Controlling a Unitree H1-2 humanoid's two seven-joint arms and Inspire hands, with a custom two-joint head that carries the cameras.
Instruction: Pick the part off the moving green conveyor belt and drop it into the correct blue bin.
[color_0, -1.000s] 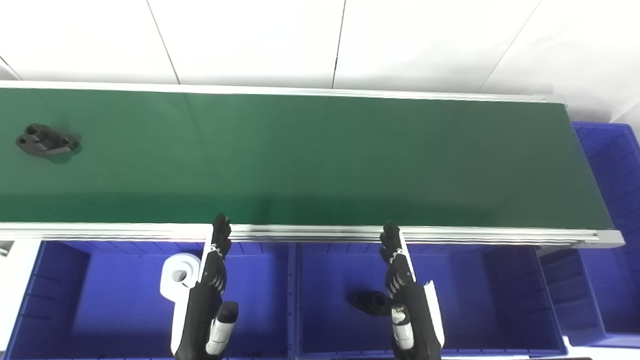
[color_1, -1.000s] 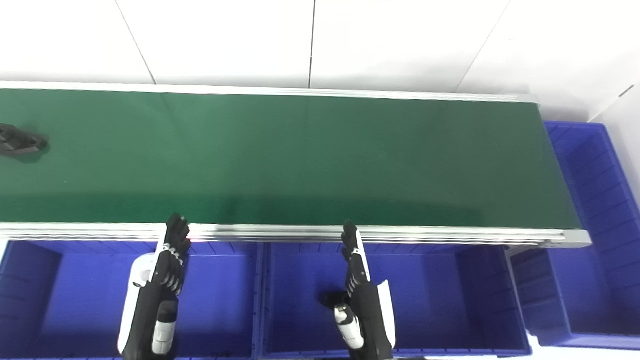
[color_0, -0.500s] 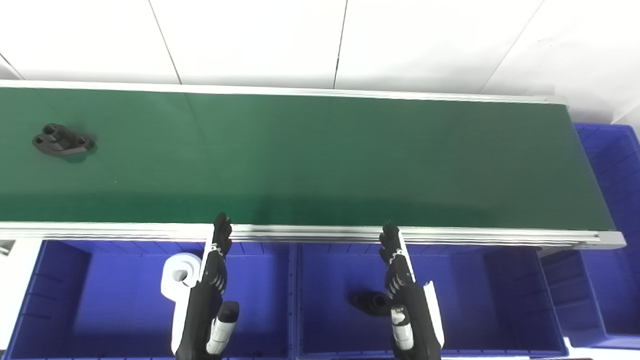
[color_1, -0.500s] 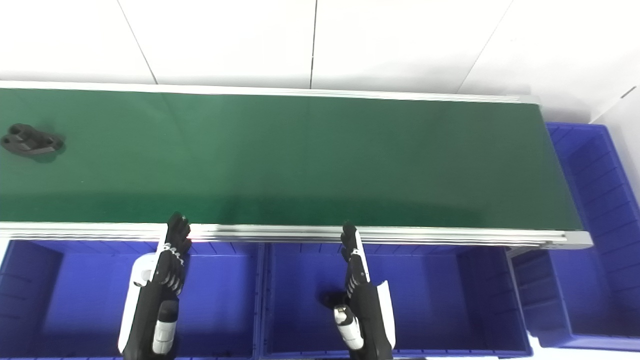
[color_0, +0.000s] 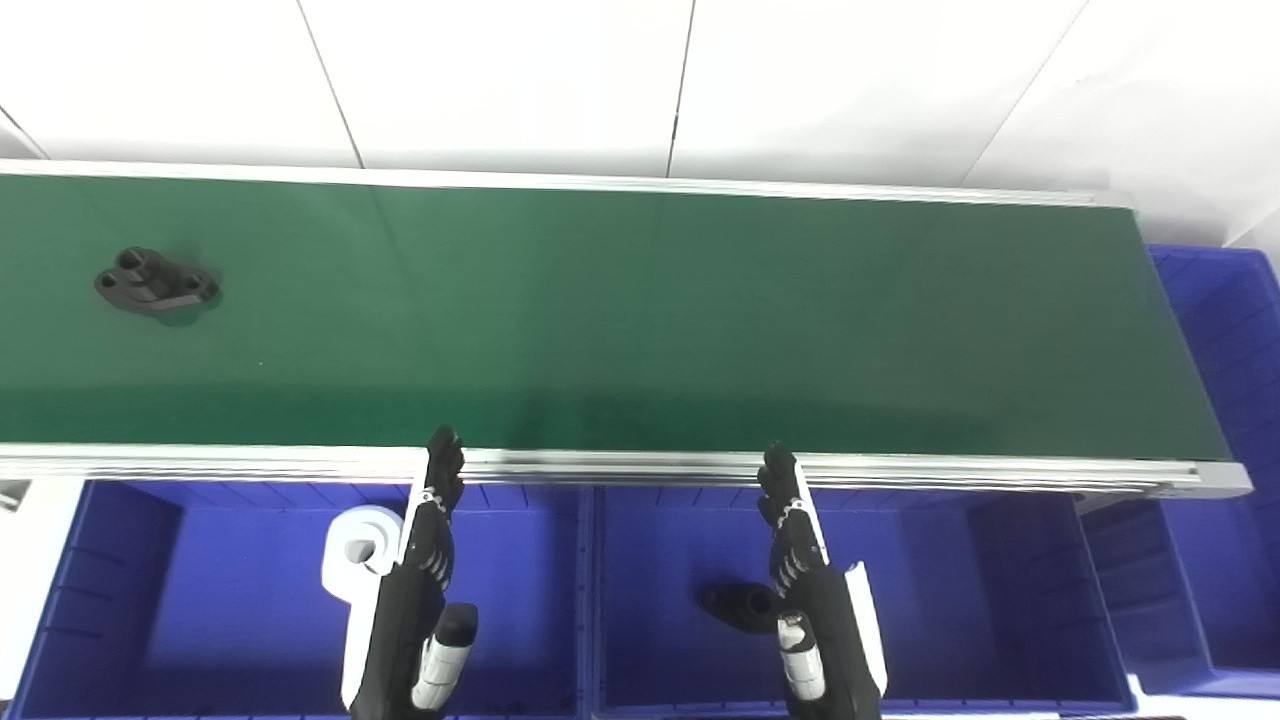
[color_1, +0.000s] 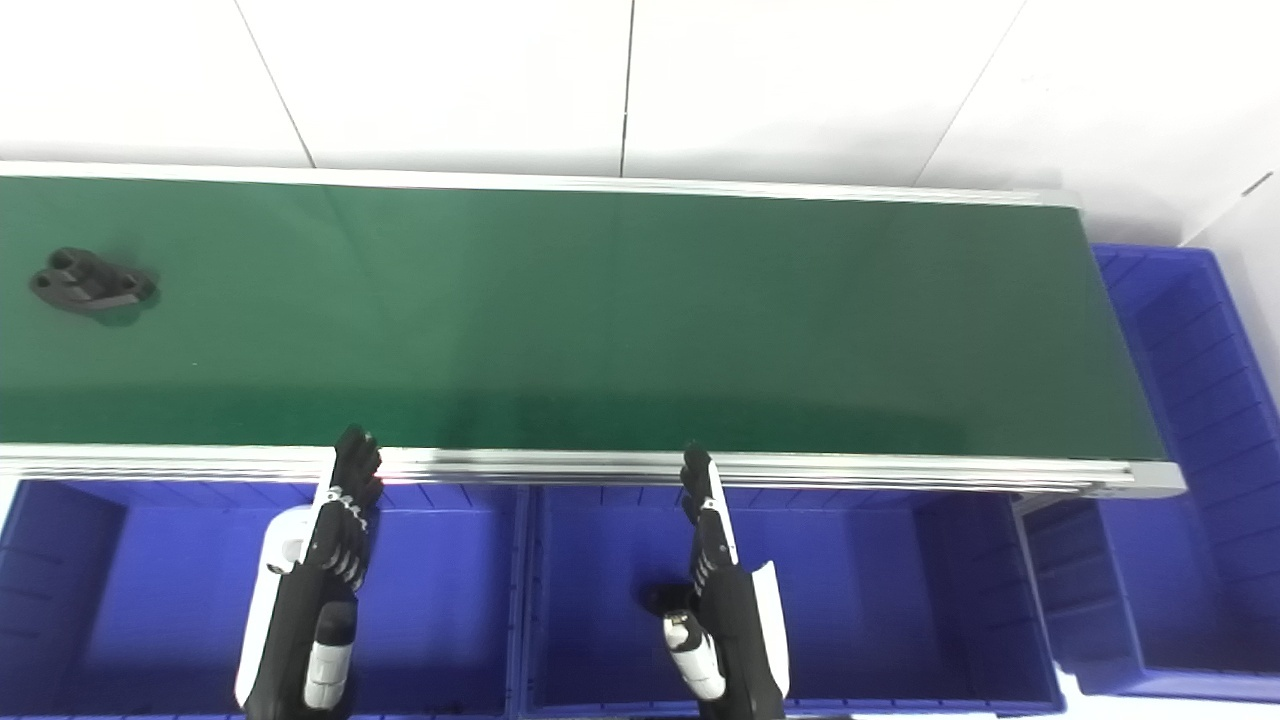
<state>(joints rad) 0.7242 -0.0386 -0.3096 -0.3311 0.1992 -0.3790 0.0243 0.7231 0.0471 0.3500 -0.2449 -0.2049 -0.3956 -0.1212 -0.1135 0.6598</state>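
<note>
Currently: one part on belt, both hands empty

Left eye view. One green conveyor belt (color_0: 640, 310) runs across the frame. One black part (color_0: 157, 283), flat with round holes, lies on the belt's far left, well apart from both hands. Three blue bins counted: left bin (color_0: 150, 600) and middle bin (color_0: 1000, 600) below the belt's near rail, right-end bin (color_0: 1225, 330) past the belt's right end. Left bin holds one white part (color_0: 358, 548); middle bin holds one black piece (color_0: 738, 603), partly hidden by the right arm. Left hand (color_0: 425, 560) over the left bin, fingers straight and spread from the thumb, holding nothing, tips at the rail. Right hand (color_0: 800, 560) the same over the middle bin.

Right eye view. Same count: one part (color_1: 92, 281) on the belt's left, two hands (color_1: 335, 560) (color_1: 715, 560) extended and empty. White part mostly hidden behind the left arm.
</note>
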